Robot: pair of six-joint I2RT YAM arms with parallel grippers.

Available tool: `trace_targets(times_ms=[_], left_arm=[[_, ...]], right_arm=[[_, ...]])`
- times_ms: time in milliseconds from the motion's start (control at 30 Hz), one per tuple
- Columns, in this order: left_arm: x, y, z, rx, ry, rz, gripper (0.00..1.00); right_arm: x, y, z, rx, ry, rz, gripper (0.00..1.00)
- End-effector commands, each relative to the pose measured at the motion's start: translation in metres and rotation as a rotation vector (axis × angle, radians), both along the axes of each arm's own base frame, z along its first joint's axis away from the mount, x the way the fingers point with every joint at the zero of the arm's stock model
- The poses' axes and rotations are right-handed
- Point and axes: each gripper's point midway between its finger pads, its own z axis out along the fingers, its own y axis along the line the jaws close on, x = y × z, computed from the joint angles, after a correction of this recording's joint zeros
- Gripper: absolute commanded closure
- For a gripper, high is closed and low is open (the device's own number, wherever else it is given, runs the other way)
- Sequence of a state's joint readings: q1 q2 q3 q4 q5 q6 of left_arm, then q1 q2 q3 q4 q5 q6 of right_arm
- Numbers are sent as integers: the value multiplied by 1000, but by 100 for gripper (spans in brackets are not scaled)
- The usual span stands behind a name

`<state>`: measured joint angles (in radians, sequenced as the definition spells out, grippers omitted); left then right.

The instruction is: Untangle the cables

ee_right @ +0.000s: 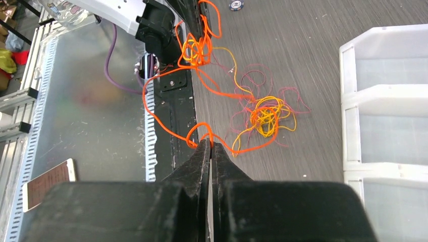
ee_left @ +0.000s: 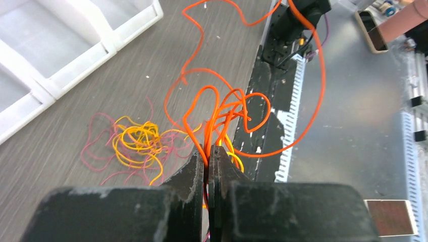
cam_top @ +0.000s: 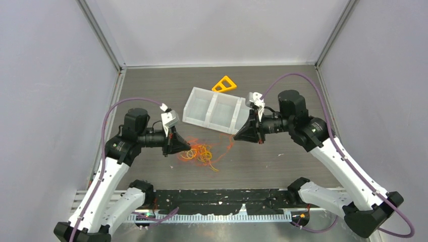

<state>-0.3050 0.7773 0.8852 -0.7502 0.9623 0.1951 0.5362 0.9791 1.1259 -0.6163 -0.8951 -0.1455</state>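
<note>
A thin orange cable runs between my two grippers above the dark table. A yellow cable lies bunched on the table, tangled with a thin pink cable. My left gripper is shut on a bundle of orange cable loops, just left of the yellow cable. My right gripper is shut on a small loop of the orange cable. From there the cable sags past the yellow cable and the pink cable.
A white tray with three compartments sits behind the tangle, close to my right gripper. An orange triangle piece lies beyond it. A black strip runs along the near table edge. Grey walls enclose both sides.
</note>
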Motion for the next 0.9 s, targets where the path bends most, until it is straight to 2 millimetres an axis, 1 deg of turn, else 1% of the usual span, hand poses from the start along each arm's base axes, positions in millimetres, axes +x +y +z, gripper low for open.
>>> trace_targets(times_ms=[0, 33, 67, 100, 167, 200, 300, 367, 433, 500, 533, 567, 600, 667, 833, 867], left_arm=[[3, -19, 24, -105, 50, -27, 100], [4, -21, 24, -113, 69, -24, 100], [4, -23, 24, -124, 88, -27, 100], [5, -24, 24, -133, 108, -24, 100], [6, -28, 23, -146, 140, -28, 100], [6, -29, 24, -155, 154, -31, 100], [6, -34, 26, -189, 189, -36, 100], [5, -37, 28, -202, 204, -43, 100], [5, -39, 29, -208, 224, -51, 100], [4, -42, 28, -210, 236, -59, 100], [4, -43, 28, -214, 241, -58, 100], [5, -44, 28, -222, 247, -54, 100], [6, -45, 29, -228, 258, -50, 100], [7, -46, 29, -233, 273, -47, 100], [7, -47, 33, -245, 276, -47, 100], [8, -47, 34, -248, 275, -48, 100]], right_arm=[[12, 25, 17, 66, -103, 7, 95], [13, 29, 18, 72, -117, 10, 95], [12, 35, 11, 63, -109, 24, 95], [14, 38, 10, 65, -115, 28, 95], [13, 44, -2, 50, -97, 47, 94], [14, 47, -4, 53, -99, 53, 94], [14, 53, -8, 62, -110, 61, 86], [14, 57, -8, 72, -125, 73, 84], [12, 62, -6, 85, -130, 91, 79], [10, 67, -6, 102, -118, 106, 72], [8, 71, -5, 114, -113, 118, 65], [6, 73, -7, 114, -108, 123, 60], [5, 76, -8, 116, -108, 131, 49], [3, 77, -11, 116, -106, 138, 41], [-5, 75, -26, 96, -112, 165, 32], [-7, 75, -29, 91, -113, 169, 28]])
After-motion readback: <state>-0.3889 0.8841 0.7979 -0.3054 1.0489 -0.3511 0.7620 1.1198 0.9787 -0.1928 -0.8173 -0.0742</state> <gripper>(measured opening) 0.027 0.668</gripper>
